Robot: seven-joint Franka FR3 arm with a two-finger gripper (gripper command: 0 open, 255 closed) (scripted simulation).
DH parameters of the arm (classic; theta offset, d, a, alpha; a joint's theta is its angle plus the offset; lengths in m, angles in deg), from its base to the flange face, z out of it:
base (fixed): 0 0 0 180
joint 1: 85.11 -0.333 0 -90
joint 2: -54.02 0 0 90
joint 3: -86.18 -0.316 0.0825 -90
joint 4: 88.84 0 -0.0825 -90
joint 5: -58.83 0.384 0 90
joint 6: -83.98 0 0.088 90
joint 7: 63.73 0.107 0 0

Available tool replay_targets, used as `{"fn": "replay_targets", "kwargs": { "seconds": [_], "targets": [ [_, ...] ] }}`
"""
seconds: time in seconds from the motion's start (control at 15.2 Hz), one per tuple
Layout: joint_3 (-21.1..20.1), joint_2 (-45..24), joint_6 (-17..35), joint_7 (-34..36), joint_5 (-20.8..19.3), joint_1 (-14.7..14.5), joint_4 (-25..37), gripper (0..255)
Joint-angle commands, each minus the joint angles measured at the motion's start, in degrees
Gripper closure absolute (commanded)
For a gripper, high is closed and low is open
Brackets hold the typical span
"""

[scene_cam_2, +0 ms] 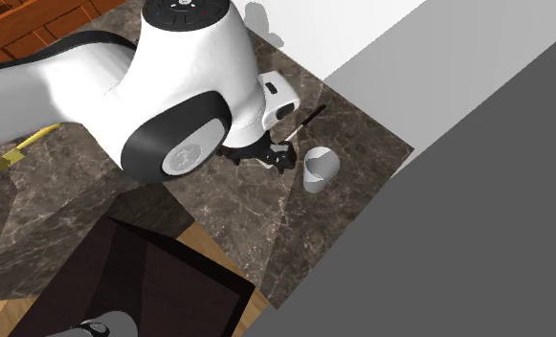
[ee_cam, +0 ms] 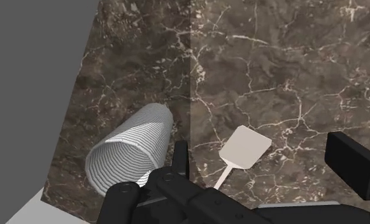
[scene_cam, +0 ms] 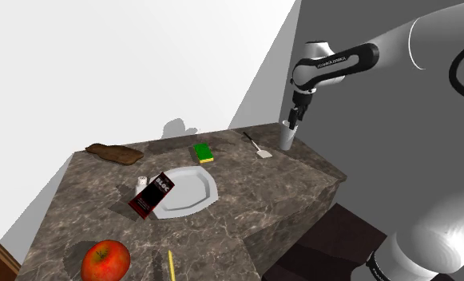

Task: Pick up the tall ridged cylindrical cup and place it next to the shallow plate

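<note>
I see the ridged grey cup (scene_cam: 287,140) upright at the counter's (scene_cam: 246,203) corner, a spatula (ee_cam: 244,147) just beside it. My gripper (scene_cam: 292,121) hangs above, fingers wide apart. A dark packet (scene_cam: 152,195) overlaps the distant plate's (scene_cam: 194,191) rim.

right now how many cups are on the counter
1. The cup stands upright near the counter's corner by the grey wall, next to the spatula. The arm could hide another.

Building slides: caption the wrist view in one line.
Open fingers hover above a grey ridged cup and pale spatula on the dark veined counter.
</note>
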Motion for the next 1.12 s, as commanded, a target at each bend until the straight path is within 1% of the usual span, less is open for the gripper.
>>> {"fn": "replay_targets", "kwargs": {
  "seconds": [0.0,0.2,0.46,0.53,0.99,1.06],
  "targets": [
    [0.98,-4.70,1.27,-2.95,1.54,0.48,3.31,0],
    [1.81,-11.55,2.14,-7.08,4.17,1.59,8.99,0],
    [1.93,-20.93,2.10,-12.11,7.72,3.84,17.90,0],
    [1.85,-21.27,2.07,-12.26,7.82,3.99,18.25,0],
    [1.56,-24.06,6.90,-12.87,8.77,4.48,16.11,0],
    [1.56,-24.05,6.90,-12.86,8.77,4.48,16.10,0]
  ]
}}
